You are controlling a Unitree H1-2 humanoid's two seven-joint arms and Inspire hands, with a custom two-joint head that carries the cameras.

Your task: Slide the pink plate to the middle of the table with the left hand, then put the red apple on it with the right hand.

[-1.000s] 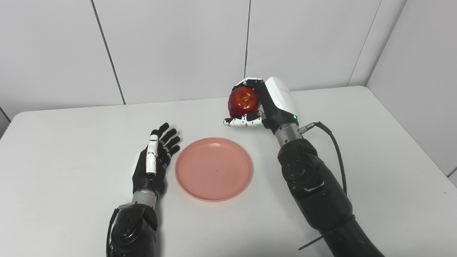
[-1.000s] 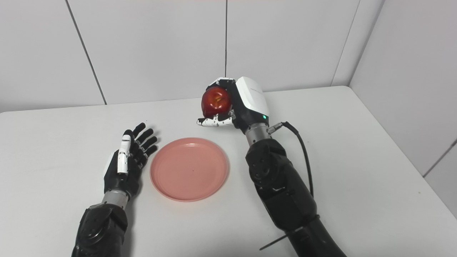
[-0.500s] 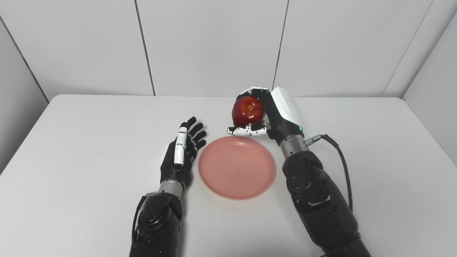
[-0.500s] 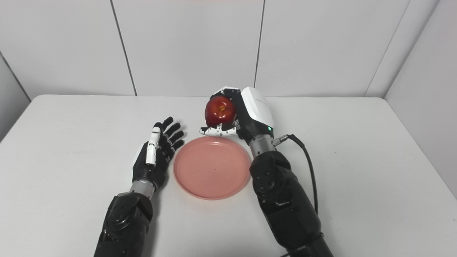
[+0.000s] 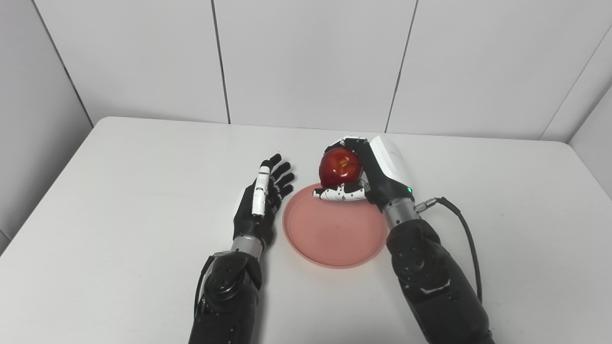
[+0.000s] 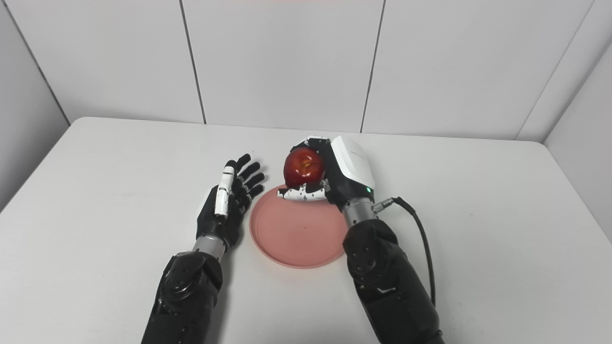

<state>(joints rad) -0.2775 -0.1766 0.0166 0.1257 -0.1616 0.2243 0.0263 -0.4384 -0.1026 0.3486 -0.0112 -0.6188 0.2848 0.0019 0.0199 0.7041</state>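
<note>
R hand (image 5: 366, 169) grips red apple (image 5: 340, 167) (over pink plate (image 5: 334, 234)); L hand (image 5: 262, 203) splayed, empty.

Near the middle of the white table (image 6: 95, 191) lies a pink plate (image 6: 299, 236), bare inside. Above its far rim hangs a red apple (image 6: 303, 167), clasped in the right hand (image 6: 330, 174), thumb beneath, fingers curled over the top. Just beside the plate's left rim rests the left hand (image 6: 227, 205), fingers spread and pointing toward the table's far edge, holding nothing.
</note>
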